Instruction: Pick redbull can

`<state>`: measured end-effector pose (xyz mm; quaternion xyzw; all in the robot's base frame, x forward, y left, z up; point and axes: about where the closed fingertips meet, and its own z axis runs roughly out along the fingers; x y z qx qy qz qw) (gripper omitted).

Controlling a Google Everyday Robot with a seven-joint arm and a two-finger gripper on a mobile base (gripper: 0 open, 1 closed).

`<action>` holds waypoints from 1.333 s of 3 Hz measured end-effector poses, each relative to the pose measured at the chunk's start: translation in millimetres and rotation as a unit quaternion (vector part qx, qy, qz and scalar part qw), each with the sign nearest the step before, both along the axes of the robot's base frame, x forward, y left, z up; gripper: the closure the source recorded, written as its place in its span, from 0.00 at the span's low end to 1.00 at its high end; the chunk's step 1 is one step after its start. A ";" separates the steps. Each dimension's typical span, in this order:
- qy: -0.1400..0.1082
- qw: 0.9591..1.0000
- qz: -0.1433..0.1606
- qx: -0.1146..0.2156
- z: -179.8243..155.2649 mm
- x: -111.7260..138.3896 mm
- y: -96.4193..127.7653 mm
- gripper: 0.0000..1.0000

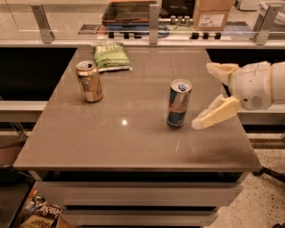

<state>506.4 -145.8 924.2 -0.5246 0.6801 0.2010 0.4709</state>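
The redbull can (179, 103) stands upright on the grey-brown table (133, 133), right of centre. It is tall and slim, blue and silver with a red mark, with a silver top and blue tab. My gripper (208, 95) is at the right side of the table, level with the can and a short way to its right. Its two cream fingers (215, 114) are spread wide apart, one behind and one in front. It is open and holds nothing. It does not touch the can.
A shorter gold-tan can (89, 81) stands at the table's left. A green snack bag (111, 56) lies at the back. A glass-railed counter (151, 31) with a cardboard box (213, 13) runs behind. Magazines (39, 214) lie on the floor at front left.
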 end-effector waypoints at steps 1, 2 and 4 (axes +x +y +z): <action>0.004 0.998 0.024 0.061 -20.7 -0.8 12.0 0.00; -0.003 0.992 0.046 0.118 -30.9 -2.3 22.1 0.00; -0.044 0.973 0.089 0.206 -22.0 -2.5 43.3 0.00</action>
